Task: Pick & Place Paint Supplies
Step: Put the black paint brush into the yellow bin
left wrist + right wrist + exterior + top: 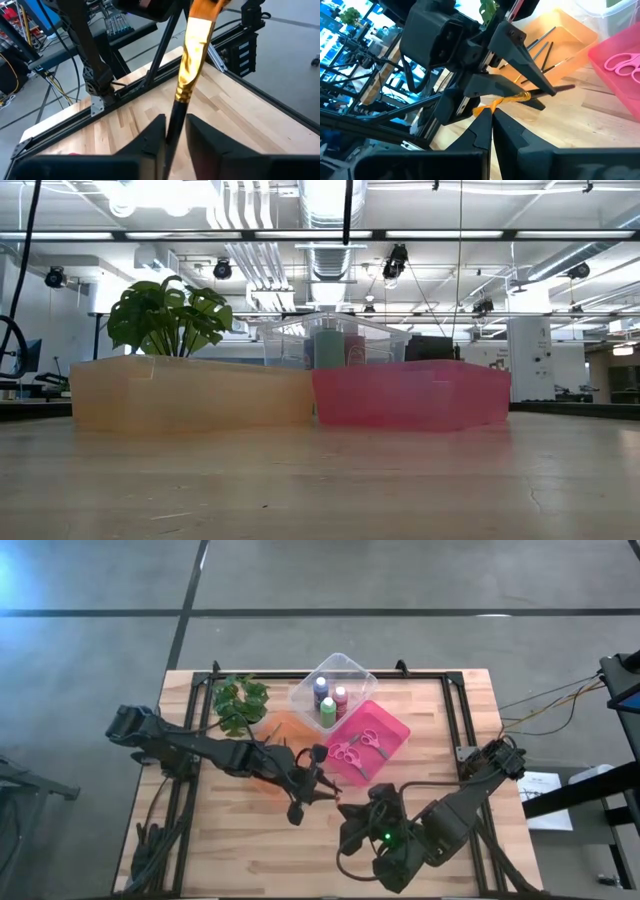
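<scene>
At the centre of the high view, the left gripper (pixel 318 783) and the right gripper (pixel 352 808) meet over the wooden table (pixel 240 840). A thin paintbrush with black handle, gold ferrule and orange bristles (pixel 186 75) stands between the left fingers (pixel 150 142), which are closing on its handle. The right gripper's own fingers (pixel 482 132), clenched together, clamp the bristle end. An orange plastic tray (pixel 570 37) holding more brushes sits just left of that view's centre.
</scene>
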Motion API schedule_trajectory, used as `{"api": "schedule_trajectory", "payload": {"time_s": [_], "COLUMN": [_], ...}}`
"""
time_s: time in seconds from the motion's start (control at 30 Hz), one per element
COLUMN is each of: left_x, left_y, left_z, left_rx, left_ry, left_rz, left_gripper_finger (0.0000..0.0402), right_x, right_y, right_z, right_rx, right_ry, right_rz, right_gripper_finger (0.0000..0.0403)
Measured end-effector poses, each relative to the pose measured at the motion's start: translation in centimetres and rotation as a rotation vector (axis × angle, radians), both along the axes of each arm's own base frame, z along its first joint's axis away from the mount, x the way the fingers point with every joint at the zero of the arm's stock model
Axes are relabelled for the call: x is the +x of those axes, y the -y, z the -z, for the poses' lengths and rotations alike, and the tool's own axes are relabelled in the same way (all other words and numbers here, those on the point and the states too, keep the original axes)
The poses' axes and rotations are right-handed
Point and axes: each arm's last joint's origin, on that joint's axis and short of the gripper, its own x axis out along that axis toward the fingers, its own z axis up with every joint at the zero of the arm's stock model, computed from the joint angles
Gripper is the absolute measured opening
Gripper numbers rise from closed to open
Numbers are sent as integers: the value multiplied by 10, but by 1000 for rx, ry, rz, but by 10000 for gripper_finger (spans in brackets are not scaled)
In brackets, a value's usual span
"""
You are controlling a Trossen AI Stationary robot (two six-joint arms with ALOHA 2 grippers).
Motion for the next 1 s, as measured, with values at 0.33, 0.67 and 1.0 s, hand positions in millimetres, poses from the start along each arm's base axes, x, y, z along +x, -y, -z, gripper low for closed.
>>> {"api": "schedule_trajectory", "payload": {"time_s": [0.33,0.67,1.0], "left_x": [0,1,4], "left_y": [-2,-15,-38], "left_z": [0,6,7], "left_rx": [3,39,-98], "left_ry": [0,-59,-107], "left_rz": [-5,-99,-99], "left_gripper_finger": [26,29,30], "right_x": [0,3,2], "right_y": [0,-4,-6], "right_z": [-1,-5,-4], "right_rx": [-10,-75,-71], "right_ry": [8,18,-1], "right_rz": [0,-55,-83], "right_gripper_finger": [8,8,8]}}
